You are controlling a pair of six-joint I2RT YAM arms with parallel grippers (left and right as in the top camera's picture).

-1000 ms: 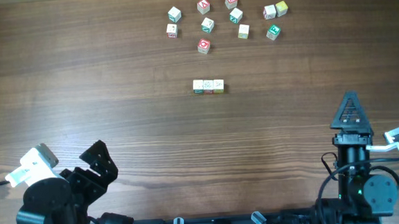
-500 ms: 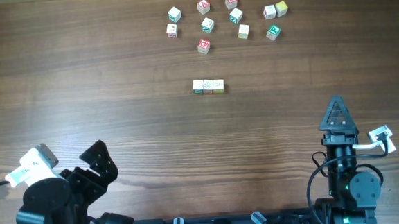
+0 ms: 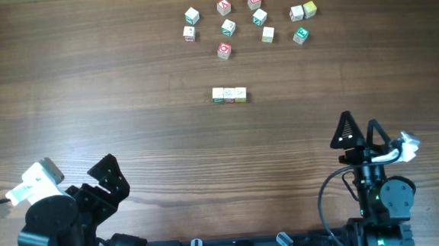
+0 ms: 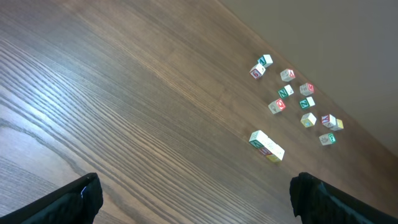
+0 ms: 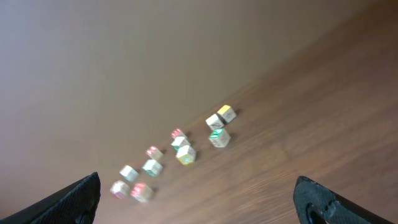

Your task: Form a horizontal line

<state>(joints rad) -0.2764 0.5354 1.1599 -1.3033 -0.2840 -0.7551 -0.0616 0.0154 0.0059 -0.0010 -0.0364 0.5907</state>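
I'm looking at a brown wood-grain table (image 3: 87, 85) with eleven small loose whitish letter cubes scattered across its far side, most of them apart from one another. From overhead, a red-faced letter cube (image 3: 224, 7) and a second red-faced cube (image 3: 254, 0) sit furthest back. A third red-faced cube (image 3: 224, 50) lies closest to the table's middle. At the right end, a plain white cube (image 3: 297, 13) touches a yellowish cube (image 3: 309, 9), and a green-faced cube (image 3: 300, 35) sits near them. The right wrist view shows the scatter blurred.

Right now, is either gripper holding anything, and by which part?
Nothing is held. The left gripper and the right gripper both stand open and empty, well apart from the short row of three small whitish letter cubes.
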